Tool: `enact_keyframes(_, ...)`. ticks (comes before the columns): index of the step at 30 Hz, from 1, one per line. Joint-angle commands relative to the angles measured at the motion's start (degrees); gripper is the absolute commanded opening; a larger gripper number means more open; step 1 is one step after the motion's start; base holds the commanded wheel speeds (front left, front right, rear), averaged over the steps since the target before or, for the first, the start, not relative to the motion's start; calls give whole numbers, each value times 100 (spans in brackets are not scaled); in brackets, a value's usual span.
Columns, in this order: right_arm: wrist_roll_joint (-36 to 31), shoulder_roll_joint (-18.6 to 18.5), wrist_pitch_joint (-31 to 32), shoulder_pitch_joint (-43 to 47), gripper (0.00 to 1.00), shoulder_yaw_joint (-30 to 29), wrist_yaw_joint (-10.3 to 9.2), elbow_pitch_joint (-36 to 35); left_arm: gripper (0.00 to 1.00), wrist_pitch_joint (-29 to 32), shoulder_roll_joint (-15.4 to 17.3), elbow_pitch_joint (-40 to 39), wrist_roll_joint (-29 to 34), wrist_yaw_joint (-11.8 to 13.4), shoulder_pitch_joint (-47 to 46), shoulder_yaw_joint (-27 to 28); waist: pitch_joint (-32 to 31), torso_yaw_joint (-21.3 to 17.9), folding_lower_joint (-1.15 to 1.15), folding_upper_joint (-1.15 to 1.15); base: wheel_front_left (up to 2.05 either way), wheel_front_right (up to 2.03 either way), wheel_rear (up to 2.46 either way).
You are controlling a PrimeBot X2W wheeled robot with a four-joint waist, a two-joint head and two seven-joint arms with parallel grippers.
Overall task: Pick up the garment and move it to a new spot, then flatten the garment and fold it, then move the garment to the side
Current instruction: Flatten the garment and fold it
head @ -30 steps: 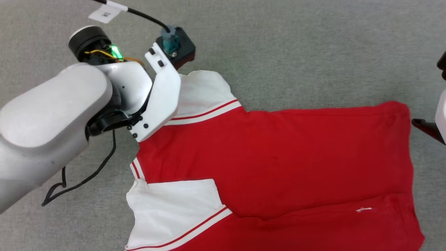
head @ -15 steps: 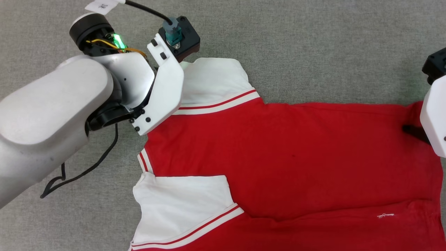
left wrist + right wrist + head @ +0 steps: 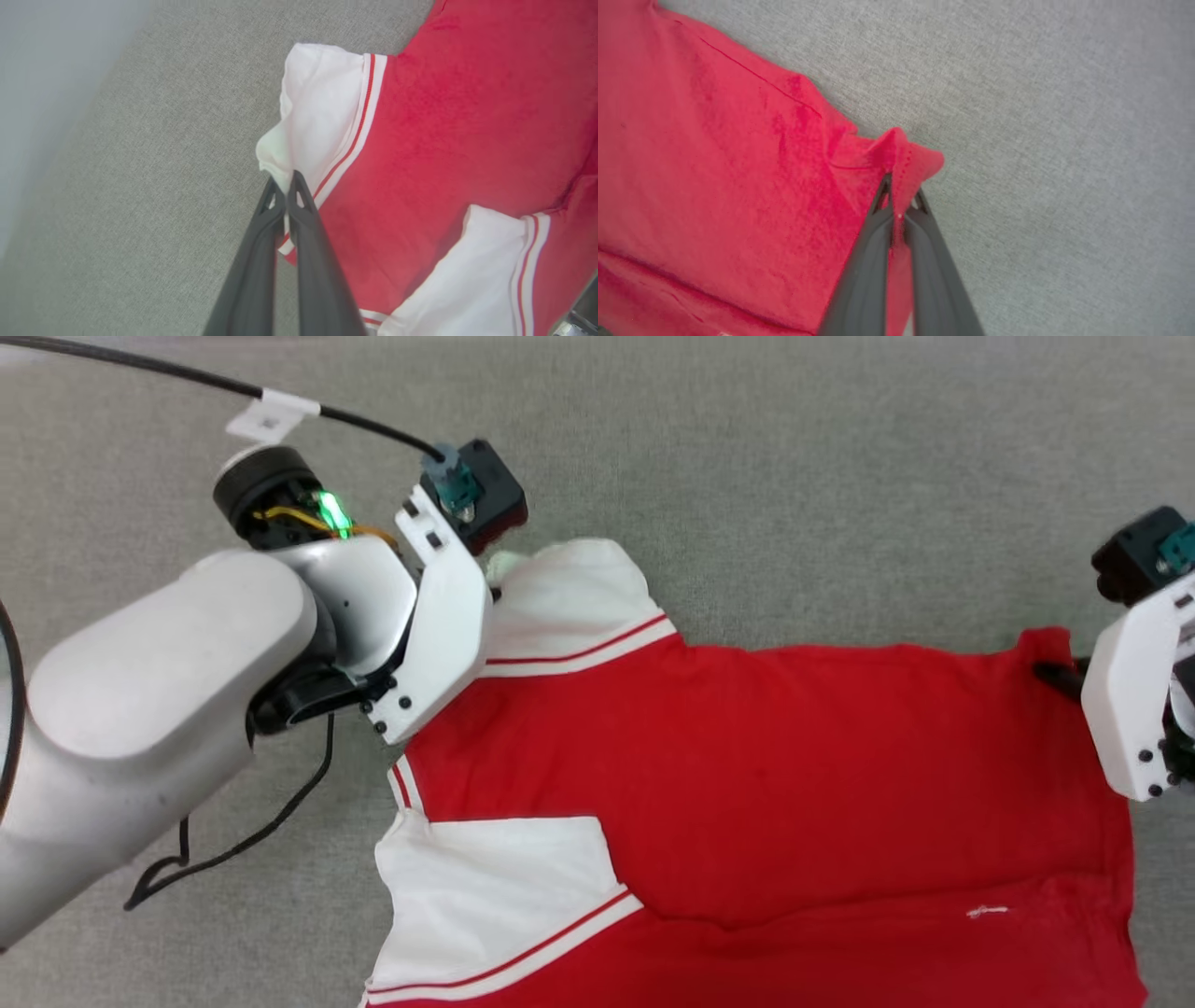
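Note:
The garment (image 3: pixel 766 784), a red T-shirt with white sleeves and red-white stripe trim, lies spread on grey fabric with its plain red side up. My left gripper (image 3: pixel 285 184) is shut on the edge of the far white sleeve (image 3: pixel 322 116), which bunches at the fingertips. In the head view that sleeve (image 3: pixel 569 588) sits beside my left wrist (image 3: pixel 439 607). My right gripper (image 3: pixel 901 193) is shut on a pinched-up red corner of the hem (image 3: pixel 910 158). That corner (image 3: pixel 1050 653) shows in the head view at the far right, beside my right wrist (image 3: pixel 1134 700).
Grey woven fabric (image 3: pixel 747 476) covers the whole work surface. A black cable (image 3: pixel 233 840) trails under my left forearm (image 3: pixel 140 728). The near white sleeve (image 3: pixel 495 896) lies flat at the lower middle. A pale wall or edge (image 3: pixel 42 70) borders the surface in the left wrist view.
My right gripper has closed on the red hem corner and come further into the head view. The left gripper keeps its hold on the white sleeve. The head view has shifted slightly.

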Motion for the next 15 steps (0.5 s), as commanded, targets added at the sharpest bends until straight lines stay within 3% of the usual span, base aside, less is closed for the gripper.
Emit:
enact_keyframes(1,85,-45,-197,221,0,5,-5,-52,0,-94,41,-43,-18,19,166,8,-384,-19,0,0,0,0,0)
enact_keyframes(6,200,-154,-645,636,0,-51,-5,-151,0,-180,163,-255,-18,19,483,6,-765,16,0,0,0,0,0)
enact_keyframes(15,283,-370,-1155,1713,0,-314,-5,-386,0,-123,792,-996,54,19,1426,6,-1402,101,0,0,0,0,0)
